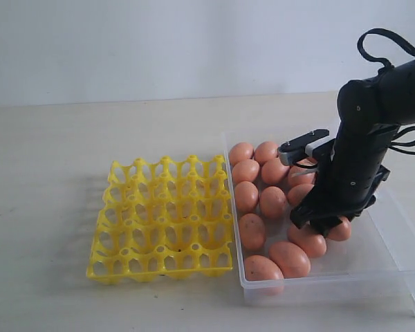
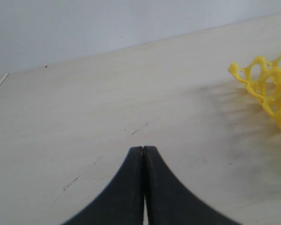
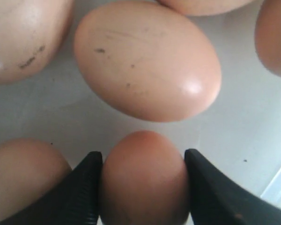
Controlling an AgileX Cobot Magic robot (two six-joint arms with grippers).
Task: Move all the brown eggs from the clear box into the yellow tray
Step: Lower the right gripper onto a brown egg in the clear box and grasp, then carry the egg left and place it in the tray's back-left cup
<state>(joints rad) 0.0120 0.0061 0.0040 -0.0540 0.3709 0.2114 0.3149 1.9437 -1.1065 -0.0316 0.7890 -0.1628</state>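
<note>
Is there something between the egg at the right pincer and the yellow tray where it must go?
Yes. Other brown eggs and the wall of the clear box lie between that egg and the empty yellow tray. It probably has to be lifted over them.

Tray (image 1: 124, 170) sits on the tabletop (image 1: 55, 173), left side. Box (image 1: 394, 242) stands just beside it on the right, its left wall along the tray's right edge. Eggs (image 1: 272, 202) lie in the box, packed into its left half in rows running near to far. Right pincer (image 3: 143, 159) is down in the box at the cluster's right edge, with one egg (image 3: 143, 192) between its fingers. Left pincer (image 2: 144, 149) is over the tabletop, near a tray corner.
</note>
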